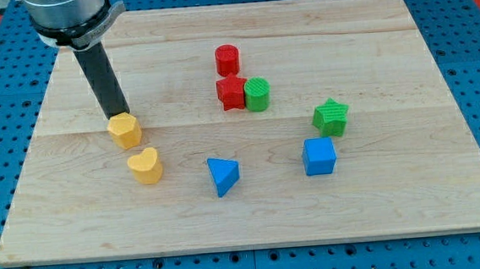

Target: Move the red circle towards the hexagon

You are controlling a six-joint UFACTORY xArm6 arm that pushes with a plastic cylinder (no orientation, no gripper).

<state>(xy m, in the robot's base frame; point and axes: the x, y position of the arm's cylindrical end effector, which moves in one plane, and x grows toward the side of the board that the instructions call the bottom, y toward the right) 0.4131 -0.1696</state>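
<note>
Rod tip (118, 117) at the yellow hexagon (125, 130), left of centre on the wooden board (398, 217).

My tip holds nothing and sits against the hexagon's top edge; the yellow heart (146, 166) lies just below. The red circle (228, 60) stands in the upper middle, just above the red star (231, 93) and green cylinder (257, 93), which touch. Lower right: green star (330, 117), blue cube (319, 156); blue triangle (222, 175) at bottom centre. No writing is legible.
</note>
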